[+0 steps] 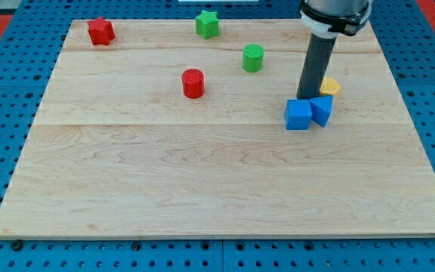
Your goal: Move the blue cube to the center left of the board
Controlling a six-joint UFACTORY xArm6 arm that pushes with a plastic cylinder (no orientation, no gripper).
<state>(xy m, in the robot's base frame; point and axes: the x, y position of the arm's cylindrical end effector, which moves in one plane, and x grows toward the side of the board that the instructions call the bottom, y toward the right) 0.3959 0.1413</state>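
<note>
The blue cube (298, 115) sits on the wooden board (202, 189) at the view's right of centre. A second blue block (322, 109) touches its right side. My tip (307, 99) stands just behind these two blue blocks, at the cube's top right edge. The dark rod rises from there to the view's top. A yellow block (330, 85) lies just right of the rod, partly hidden by it.
A red cylinder (193, 83) and a green cylinder (253, 58) stand at the board's upper middle. A green star-shaped block (208, 24) is at the top edge. A red star-shaped block (100, 32) is at the top left corner.
</note>
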